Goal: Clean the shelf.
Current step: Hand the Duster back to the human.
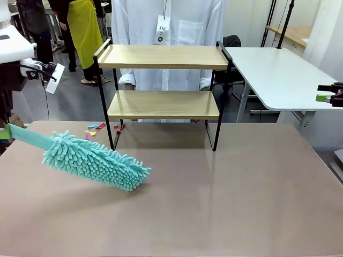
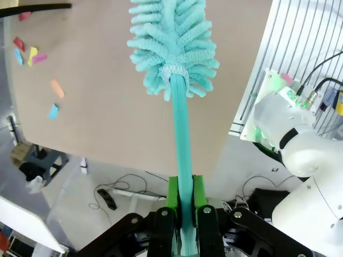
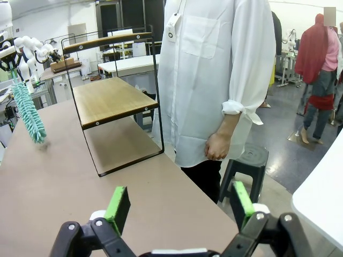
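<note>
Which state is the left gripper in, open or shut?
Shut. In the left wrist view the left gripper has its green pads pressed against both sides of the teal duster handle.

White arms, black pincer (image 3: 177, 206), green pads

duster handle (image 1: 29, 138) cut off at left edge.

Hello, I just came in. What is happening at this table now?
The robot's left hand is shut on the handle of a teal fluffy duster, whose head hangs low over the brown table, in front of the shelf and not touching it. The right hand is open and holds nothing, off to the table's side. A person in a white shirt stands behind the shelf, hands down. Small coloured scraps lie by the shelf's left leg.
</note>
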You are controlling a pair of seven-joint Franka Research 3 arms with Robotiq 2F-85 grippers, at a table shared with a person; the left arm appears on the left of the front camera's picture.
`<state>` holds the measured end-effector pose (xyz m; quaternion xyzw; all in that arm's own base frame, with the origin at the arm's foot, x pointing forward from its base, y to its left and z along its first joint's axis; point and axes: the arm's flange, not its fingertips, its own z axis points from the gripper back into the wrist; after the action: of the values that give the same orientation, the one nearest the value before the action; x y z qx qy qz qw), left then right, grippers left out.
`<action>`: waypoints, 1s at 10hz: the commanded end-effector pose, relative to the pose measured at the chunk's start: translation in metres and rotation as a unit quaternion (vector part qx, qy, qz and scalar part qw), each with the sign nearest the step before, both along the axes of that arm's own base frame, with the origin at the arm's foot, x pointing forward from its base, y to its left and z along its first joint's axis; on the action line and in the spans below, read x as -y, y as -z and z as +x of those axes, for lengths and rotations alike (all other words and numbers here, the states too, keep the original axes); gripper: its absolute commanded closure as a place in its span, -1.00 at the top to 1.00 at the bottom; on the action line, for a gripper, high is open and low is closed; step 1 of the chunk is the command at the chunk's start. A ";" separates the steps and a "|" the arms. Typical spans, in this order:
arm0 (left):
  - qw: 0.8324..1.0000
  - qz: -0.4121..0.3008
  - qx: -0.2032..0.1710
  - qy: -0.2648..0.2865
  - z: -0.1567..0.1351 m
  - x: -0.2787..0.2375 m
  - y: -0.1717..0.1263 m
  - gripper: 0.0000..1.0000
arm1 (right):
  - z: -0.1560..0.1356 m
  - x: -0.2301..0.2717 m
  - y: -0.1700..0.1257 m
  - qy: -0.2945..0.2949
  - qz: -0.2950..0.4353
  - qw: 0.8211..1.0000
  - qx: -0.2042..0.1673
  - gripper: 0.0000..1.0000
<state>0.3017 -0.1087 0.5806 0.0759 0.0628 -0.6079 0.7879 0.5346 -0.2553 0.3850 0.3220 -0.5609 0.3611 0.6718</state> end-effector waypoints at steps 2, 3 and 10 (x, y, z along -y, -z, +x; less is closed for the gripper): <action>1.000 -0.009 -0.003 -0.003 -0.004 -0.002 -0.002 -0.74 | 0.001 -0.002 -0.002 0.001 -0.003 1.000 0.002 1.00; 1.000 -0.009 -0.003 -0.003 -0.004 -0.002 -0.002 -0.74 | 0.001 -0.002 -0.002 0.001 -0.003 1.000 0.002 1.00; 0.993 -0.108 0.019 0.036 0.000 0.001 0.006 -0.74 | -0.002 -0.026 -0.058 -0.045 0.004 0.999 0.022 1.00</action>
<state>0.3036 -0.1115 0.5840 0.0447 0.0189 -0.6154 0.7867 0.5330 -0.2452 0.4165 0.3247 -0.5703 0.3801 0.6518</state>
